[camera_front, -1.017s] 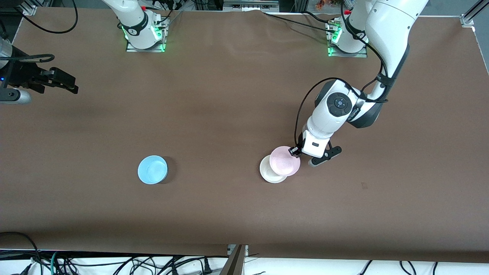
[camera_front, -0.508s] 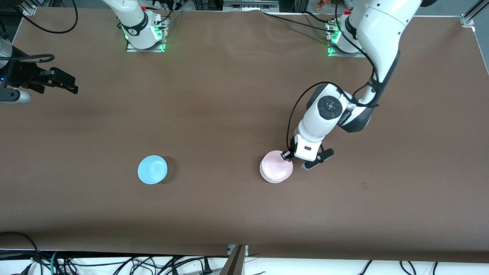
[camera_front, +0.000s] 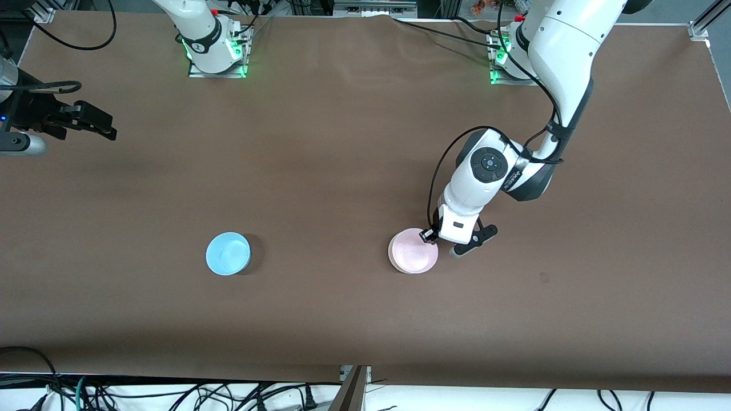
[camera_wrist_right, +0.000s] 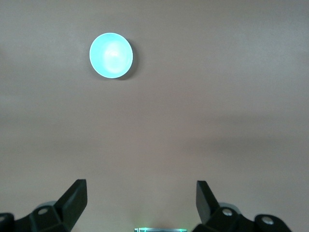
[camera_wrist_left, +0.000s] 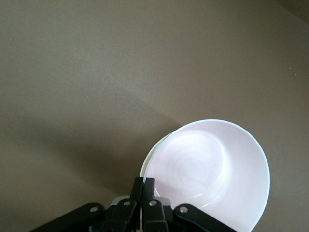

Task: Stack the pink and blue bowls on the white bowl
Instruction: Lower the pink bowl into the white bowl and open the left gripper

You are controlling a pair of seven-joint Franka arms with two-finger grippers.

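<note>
Now the left gripper (camera_front: pixel 429 235) pinches the rim of the pink bowl (camera_front: pixel 413 256), nested in the white bowl (camera_wrist_left: pixel 146 164).
Gripping the thin edge lets smooth, shallow plastic seat squarely; the blue bowl (camera_front: pixel 228 253) sits well apart toward the right arm's end, where the right gripper (camera_wrist_right: pixel 140 203) waits spread wide above the table (camera_front: pixel 342 171).

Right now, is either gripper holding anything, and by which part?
The left gripper is shut on the pink bowl at its rim, over the white bowl. The right gripper is open, holding nothing.
</note>
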